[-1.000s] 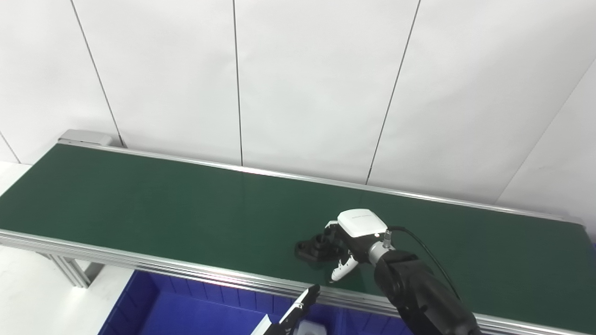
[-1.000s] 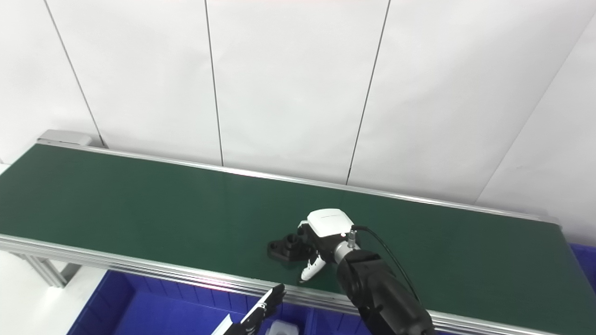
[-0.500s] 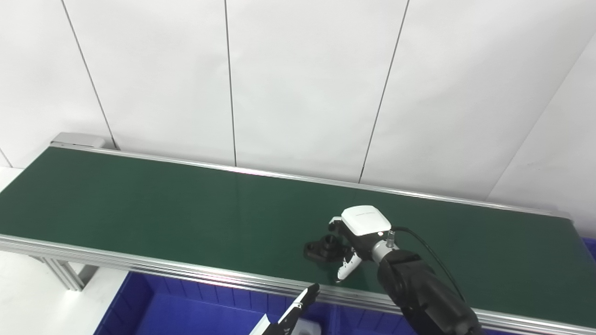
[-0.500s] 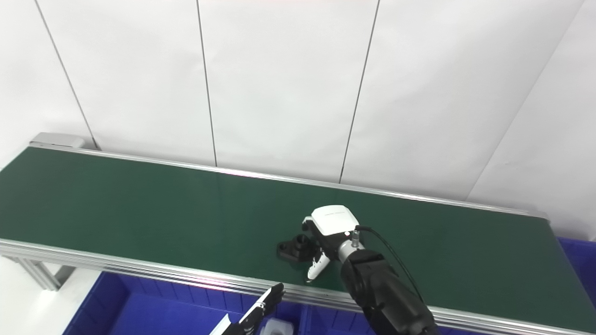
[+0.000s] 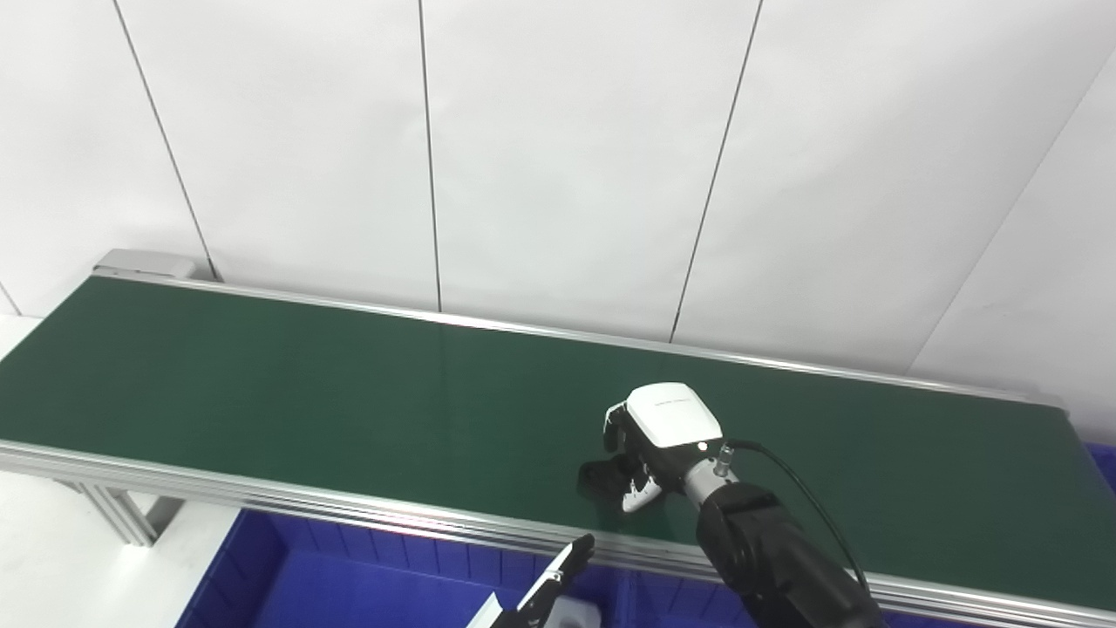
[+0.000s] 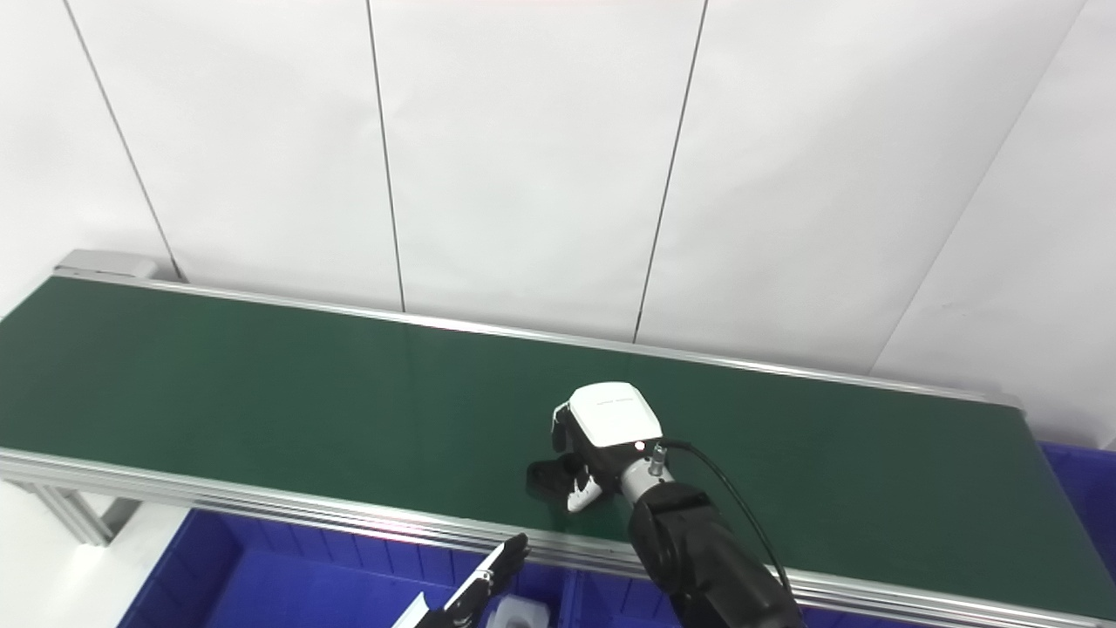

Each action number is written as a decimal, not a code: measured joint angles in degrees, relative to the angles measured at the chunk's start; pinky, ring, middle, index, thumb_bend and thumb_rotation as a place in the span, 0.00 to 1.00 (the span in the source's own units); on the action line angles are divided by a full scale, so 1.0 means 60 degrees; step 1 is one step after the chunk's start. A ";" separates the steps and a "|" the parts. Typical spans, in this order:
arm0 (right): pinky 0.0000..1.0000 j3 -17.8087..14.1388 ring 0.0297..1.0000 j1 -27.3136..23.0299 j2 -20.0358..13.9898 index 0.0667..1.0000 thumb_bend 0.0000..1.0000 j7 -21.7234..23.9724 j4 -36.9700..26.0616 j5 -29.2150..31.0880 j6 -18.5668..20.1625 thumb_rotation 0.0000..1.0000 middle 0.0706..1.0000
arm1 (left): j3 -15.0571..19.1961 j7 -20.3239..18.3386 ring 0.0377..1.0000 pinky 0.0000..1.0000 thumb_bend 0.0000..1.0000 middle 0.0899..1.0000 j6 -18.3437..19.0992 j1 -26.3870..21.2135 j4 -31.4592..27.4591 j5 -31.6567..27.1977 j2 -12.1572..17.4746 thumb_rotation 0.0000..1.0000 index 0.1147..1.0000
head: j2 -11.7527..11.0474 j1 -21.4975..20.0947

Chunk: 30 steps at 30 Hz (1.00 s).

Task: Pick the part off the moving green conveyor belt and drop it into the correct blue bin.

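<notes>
Now curled around the black part [image 5: 600, 476] near the green conveyor belt [image 5: 261, 384]'s front edge, the right hand [image 5: 649, 445] needs a firm, quick squeeze before lifting toward the blue bin [image 5: 349, 584]; the left hand [image 5: 545, 593] waits, fingers straight.

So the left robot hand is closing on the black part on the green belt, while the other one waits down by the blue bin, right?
Not quite: it is the right robot hand that is closed around the black part on the belt. The left robot hand is the one waiting low by the blue bin. The left eye view shows it.
</notes>
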 measured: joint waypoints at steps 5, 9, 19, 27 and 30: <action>0.25 0.0017 0.30 0.0026 -0.0010 0.49 0.52 -0.0024 -0.0039 -0.0003 0.0000 0.00 0.37 | 0.0034 0.0000 1.00 1.00 0.75 1.00 -0.0006 -0.0002 0.0011 -0.0106 -0.0001 0.62 1.00 | -0.0015 0.0029; 0.26 0.0020 0.31 0.0042 -0.0120 0.47 0.52 0.0037 -0.0149 -0.0004 0.0000 0.00 0.41 | 0.0060 0.0000 1.00 1.00 0.74 1.00 -0.0022 -0.0008 0.0047 -0.0105 0.0000 0.63 1.00 | -0.0044 0.0029; 0.25 -0.0407 0.30 0.1047 -0.0057 0.45 0.52 0.0458 -0.2098 0.0339 0.0022 0.00 0.44 | 0.0113 -0.0001 1.00 1.00 0.74 1.00 -0.0060 -0.0025 0.0074 -0.0098 0.0020 0.63 1.00 | 0.0073 -0.0088; 0.16 -0.2324 0.19 0.1219 -0.0033 0.45 0.52 0.0917 -0.5107 0.0524 0.0623 0.00 0.43 | 0.0220 -0.0047 1.00 1.00 0.75 1.00 -0.0060 -0.0104 0.0091 -0.0115 0.0055 0.63 1.00 | 0.0161 -0.0161; 0.15 -0.2893 0.19 0.1481 0.0032 0.45 0.53 0.1047 -0.6151 0.0647 0.0820 0.00 0.43 | 0.0278 -0.0056 1.00 0.98 0.76 1.00 -0.0031 -0.0104 0.0088 -0.0150 0.0055 0.65 1.00 | 0.0190 -0.0205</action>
